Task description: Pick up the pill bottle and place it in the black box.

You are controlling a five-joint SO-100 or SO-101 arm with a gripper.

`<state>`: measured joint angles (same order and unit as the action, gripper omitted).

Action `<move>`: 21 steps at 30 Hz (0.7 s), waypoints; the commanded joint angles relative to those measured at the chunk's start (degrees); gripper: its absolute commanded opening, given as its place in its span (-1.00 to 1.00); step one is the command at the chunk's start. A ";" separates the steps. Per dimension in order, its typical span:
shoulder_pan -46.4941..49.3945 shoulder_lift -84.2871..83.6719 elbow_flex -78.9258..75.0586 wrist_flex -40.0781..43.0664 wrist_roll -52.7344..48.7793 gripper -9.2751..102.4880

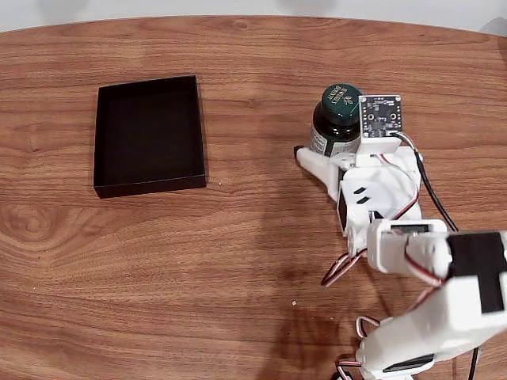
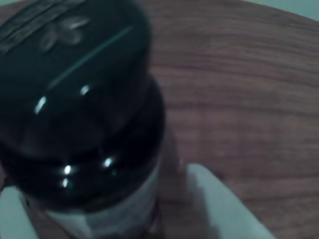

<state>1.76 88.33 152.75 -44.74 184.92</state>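
Wooden table (image 1: 238,261), white arm reaching in from the lower right of the fixed view. The pill bottle (image 1: 337,120) stands upright on the wood, right of centre, green cap with gold print facing up, pale label on its side. The gripper (image 1: 325,154) sits low at the bottle's base, one white finger (image 1: 315,162) poking out just to the bottle's left. In the wrist view the bottle (image 2: 79,114) looms close and blurred; white fingers (image 2: 219,204) show on both sides of it, the right one standing a little off the glass, so the jaws are parted around the bottle without a firm hold visible. The black box (image 1: 149,134) lies well apart to the left, nothing inside.
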 commanded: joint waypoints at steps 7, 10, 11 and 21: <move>-1.67 -4.57 -5.89 -13.10 -1.32 -0.16; -2.64 -4.66 -5.62 -14.33 -1.58 -0.18; -2.81 -4.75 -5.62 -14.59 -1.76 -0.20; -3.25 -4.48 -5.45 -13.36 -1.76 -0.59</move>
<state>-0.97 82.79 149.94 -57.48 183.34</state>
